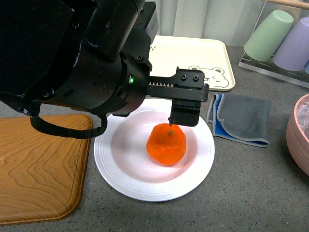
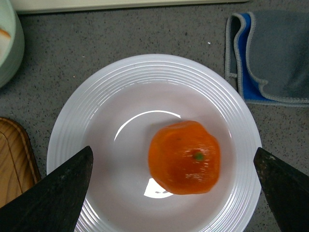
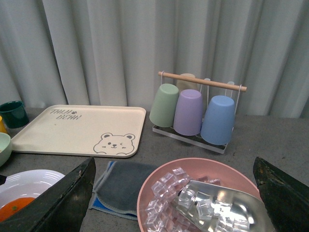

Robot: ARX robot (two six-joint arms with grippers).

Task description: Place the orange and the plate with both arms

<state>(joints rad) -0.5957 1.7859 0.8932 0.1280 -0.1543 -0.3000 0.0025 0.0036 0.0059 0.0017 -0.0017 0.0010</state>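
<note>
The orange point(image 1: 166, 144) lies in the plate point(image 1: 120, 180); lettering point(image 3: 66, 114) on bear tray point(image 3: 58, 135) illegible.

The front view looks forward and down from the robot's body across the table, with the left arm point(image 1: 72, 53) close and filling its left side. The left wrist view looks straight down from close above the plate point(image 2: 145, 72) and orange point(image 2: 184, 157). The right wrist view sits low on the right, facing the far curtain point(image 3: 120, 43) over the pink bowl point(image 3: 149, 188). All three share the plate, orange and grey cloth point(image 2: 275, 53)
</note>
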